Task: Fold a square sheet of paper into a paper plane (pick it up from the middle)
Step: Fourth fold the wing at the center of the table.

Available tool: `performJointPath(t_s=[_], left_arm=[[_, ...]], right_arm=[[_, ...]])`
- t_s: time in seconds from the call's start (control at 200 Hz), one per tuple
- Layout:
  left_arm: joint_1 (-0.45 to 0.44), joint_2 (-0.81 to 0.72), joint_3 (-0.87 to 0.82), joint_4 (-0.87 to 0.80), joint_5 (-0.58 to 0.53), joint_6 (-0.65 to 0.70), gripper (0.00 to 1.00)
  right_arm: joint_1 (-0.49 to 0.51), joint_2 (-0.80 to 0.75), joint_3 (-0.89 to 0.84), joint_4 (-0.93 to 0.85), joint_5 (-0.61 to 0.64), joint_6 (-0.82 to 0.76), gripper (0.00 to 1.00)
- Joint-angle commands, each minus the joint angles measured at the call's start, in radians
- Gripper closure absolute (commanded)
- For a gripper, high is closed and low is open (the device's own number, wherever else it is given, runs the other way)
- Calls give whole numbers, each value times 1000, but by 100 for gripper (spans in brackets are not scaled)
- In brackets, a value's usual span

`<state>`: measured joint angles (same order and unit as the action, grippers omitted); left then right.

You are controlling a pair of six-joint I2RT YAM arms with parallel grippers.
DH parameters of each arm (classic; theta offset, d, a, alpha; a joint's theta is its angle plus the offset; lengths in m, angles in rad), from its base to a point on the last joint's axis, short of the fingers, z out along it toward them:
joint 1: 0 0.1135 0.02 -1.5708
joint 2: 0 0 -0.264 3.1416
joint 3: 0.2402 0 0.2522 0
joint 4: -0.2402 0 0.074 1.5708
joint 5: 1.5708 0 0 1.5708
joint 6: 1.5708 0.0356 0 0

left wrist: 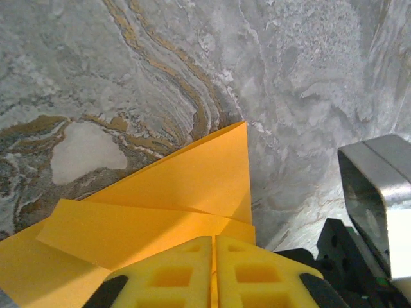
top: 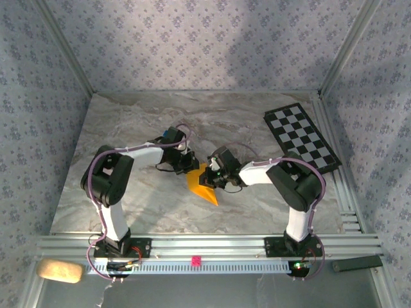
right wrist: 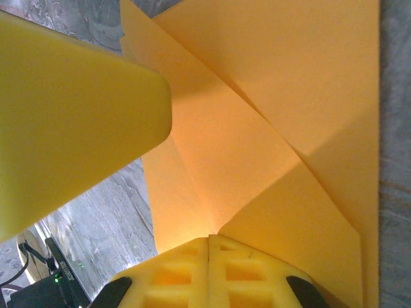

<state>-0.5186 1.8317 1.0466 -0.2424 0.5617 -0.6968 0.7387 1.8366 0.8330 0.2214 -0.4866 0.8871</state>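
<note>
Square sheet of paper: creased, angular, on your worktop. Left end effector, right end effector: each pressed together, apparently pinching its folds.

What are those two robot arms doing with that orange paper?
They are folding a paper plane. The sheet of paper lies in the middle of the marble table, already creased into a pointed shape with several folds. The left hand presses on one edge with its fingers shut, and the right hand seems to pinch a raised fold. The plane is not finished yet.
</note>
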Motion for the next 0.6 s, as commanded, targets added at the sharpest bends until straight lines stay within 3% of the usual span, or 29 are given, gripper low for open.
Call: performJointPath(t_s=[0.0,0.29,0.595], left_arm=[[0,33,53,-33,41,-1,95],[5,104,-19,-20,-41,-11,98],[42,136,-79,8,-45,4,100]], right_arm=[[10,1,-35,-88,29,10,98],[11,-8,-36,-84,30,14,98],[16,-79,-95,-79,23,13,96]])
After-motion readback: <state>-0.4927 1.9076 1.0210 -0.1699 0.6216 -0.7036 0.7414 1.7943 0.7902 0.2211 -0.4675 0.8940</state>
